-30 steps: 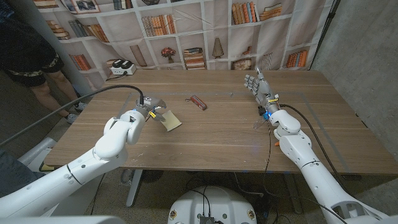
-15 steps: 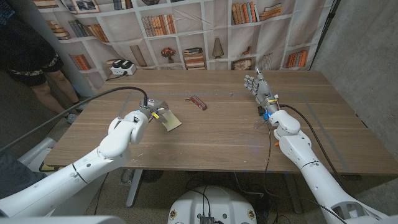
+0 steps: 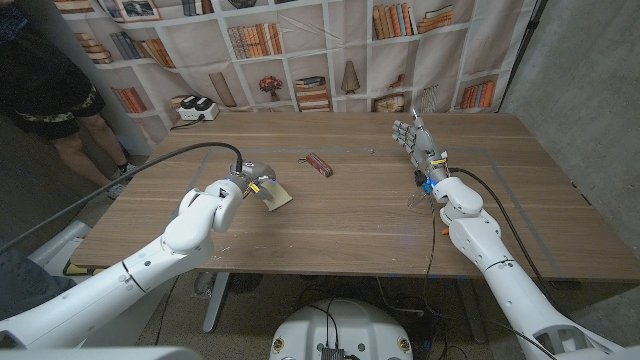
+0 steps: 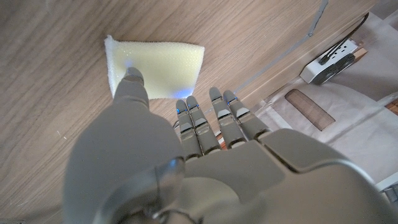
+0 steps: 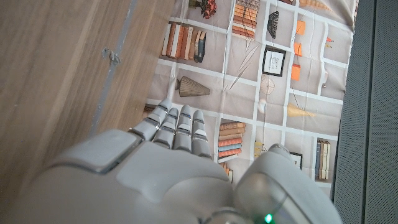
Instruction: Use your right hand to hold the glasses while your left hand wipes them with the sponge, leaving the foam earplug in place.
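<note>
The pale yellow sponge (image 3: 276,195) lies on the wooden table (image 3: 340,215), left of centre. My left hand (image 3: 252,184) is at its left edge. In the left wrist view the thumb tip (image 4: 133,78) lies on the sponge (image 4: 158,62) while the other fingers (image 4: 214,115) stretch out beside it, gripping nothing. The dark red folded glasses (image 3: 318,165) lie behind the sponge near the table's middle, untouched. My right hand (image 3: 411,135) stands at the far right, fingers level and empty. A tiny speck (image 3: 371,152) sits between glasses and right hand, too small to identify.
A white power strip (image 3: 195,108) sits at the table's back left corner. A person (image 3: 45,105) stands beyond the left edge. A black cable (image 3: 130,160) runs along my left arm. A bookshelf backdrop hangs behind the table.
My left hand has slid a little to the right, up against the sponge. The sponge, the glasses and my right hand have stayed put.
</note>
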Controlling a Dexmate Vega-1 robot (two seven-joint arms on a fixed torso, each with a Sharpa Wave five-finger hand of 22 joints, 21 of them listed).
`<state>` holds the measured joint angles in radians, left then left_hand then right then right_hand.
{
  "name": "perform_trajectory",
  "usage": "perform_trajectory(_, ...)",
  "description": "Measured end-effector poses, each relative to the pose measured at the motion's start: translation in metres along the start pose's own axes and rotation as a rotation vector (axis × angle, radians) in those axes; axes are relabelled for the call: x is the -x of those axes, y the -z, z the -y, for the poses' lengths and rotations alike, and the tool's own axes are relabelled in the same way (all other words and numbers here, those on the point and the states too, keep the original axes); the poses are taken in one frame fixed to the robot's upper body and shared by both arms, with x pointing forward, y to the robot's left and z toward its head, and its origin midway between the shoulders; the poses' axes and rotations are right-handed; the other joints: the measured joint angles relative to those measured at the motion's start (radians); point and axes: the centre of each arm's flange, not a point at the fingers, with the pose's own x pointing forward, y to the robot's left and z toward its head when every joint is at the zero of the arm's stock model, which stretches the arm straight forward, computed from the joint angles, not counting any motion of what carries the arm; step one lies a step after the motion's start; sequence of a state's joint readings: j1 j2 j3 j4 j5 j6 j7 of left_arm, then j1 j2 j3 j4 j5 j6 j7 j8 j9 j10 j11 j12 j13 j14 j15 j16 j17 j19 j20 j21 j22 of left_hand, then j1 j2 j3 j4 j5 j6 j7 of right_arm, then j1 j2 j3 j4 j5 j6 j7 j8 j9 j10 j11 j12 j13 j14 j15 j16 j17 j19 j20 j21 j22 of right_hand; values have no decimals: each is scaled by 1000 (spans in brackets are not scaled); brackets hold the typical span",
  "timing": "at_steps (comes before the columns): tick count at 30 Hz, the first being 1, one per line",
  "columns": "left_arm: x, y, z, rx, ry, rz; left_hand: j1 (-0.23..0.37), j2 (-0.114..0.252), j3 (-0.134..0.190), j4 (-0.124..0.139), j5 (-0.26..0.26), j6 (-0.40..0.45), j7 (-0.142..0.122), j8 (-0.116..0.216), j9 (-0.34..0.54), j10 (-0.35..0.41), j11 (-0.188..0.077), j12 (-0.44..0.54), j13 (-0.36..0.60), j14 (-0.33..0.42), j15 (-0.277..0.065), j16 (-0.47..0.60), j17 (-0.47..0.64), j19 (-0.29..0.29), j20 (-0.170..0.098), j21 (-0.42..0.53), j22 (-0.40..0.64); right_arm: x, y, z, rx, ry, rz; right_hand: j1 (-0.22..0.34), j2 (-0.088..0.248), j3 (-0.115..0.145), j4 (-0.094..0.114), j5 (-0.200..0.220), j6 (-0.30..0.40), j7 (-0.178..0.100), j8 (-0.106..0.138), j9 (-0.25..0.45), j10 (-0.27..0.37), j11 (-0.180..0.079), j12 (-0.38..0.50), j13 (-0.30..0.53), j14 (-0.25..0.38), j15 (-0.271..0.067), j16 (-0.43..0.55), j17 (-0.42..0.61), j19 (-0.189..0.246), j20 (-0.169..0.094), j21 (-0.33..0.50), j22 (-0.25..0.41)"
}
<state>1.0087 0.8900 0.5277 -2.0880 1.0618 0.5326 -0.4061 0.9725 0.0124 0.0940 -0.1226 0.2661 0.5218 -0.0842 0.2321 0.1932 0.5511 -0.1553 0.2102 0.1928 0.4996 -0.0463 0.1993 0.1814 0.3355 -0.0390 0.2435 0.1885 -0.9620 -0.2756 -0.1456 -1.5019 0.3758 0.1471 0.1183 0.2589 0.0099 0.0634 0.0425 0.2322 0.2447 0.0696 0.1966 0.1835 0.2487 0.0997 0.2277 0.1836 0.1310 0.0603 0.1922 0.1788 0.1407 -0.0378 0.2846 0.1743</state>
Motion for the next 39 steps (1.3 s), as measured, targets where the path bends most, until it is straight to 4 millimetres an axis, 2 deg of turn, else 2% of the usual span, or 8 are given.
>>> perform_trajectory(14, -7, -3, 14, 45, 35, 7, 3, 3, 0, 0, -3, 0, 0, -1, -1, 0, 0, -2, 1, 0, 0, 0, 0, 0, 0, 0, 0, -1, 1, -1, -1, 3, -9, 0, 0, 0, 0, -8, 0, 0, 0, 0, 0, 0, 0, 0, 0, 0, 0, 0, 0, 0, -5, 0)
perform_trajectory(21, -10, -6, 19, 62, 44, 8, 24, 24, 3, 3, -3, 3, 3, -1, 0, 0, 0, -3, 0, 8, 0, 0, 0, 9, -2, 0, 0, -1, 3, 0, -3, 5, -10, 0, 0, 0, 0, -8, 0, 0, 0, 0, 0, 0, 0, 0, 0, 0, 0, 0, 0, 0, -8, 0)
perform_trajectory(27, -11, -10, 21, 69, 52, 15, 53, 44, 17, -10, -3, 12, 2, -3, 5, 5, 4, -3, 0, 20, -2, 0, 0, 20, -2, 0, 0, 0, 4, 2, -3, 10, -11, 4, 4, 0, 0, -8, 0, 0, 0, 5, 0, 0, 0, 0, 0, 0, 0, 0, 0, 0, -12, 0)
perform_trajectory(30, -13, -14, 22, 71, 55, 20, 80, 51, 27, -13, -7, 46, 2, -2, 5, 40, -1, -2, 0, 48, -3, 2, 0, 29, -4, 1, 0, 1, 3, 3, -3, 11, -10, 4, 4, 0, 0, -8, 0, 0, 0, 5, 0, 0, 0, 0, 0, 0, 0, 0, 0, 0, -12, 0)
perform_trajectory(33, -14, -16, 23, 72, 60, 22, 102, 56, 34, -14, -15, 92, -3, 14, 5, 87, -12, 13, 0, 93, -6, 13, 0, 54, -4, 9, 0, 3, 3, 4, -4, 13, -9, 4, 4, 0, 0, -8, 0, 0, 0, 5, 0, 0, 0, 0, 0, 0, 0, 0, 4, -4, -12, 0)
perform_trajectory(38, -15, -20, 22, 73, 68, 28, 138, 84, 46, -16, -30, 198, -13, 39, 4, 184, -19, 32, 5, 218, -18, 24, -3, 125, -6, 33, -1, 4, 3, 5, -6, 15, -8, 4, 4, 0, 0, -8, 0, 0, 0, 5, 0, 0, 0, 0, 0, 0, 0, 0, 4, -4, -12, 0)
perform_trajectory(39, -15, -20, 22, 74, 70, 28, 152, 80, 49, -18, -35, 219, -16, 43, 4, 205, -21, 34, 5, 242, -23, 24, -4, 140, -6, 38, -1, 4, 3, 6, -6, 16, -8, 4, 4, 0, 0, -8, 0, 0, 0, 5, 0, 0, 0, 0, 0, 0, 0, 0, 4, -4, -12, 0)
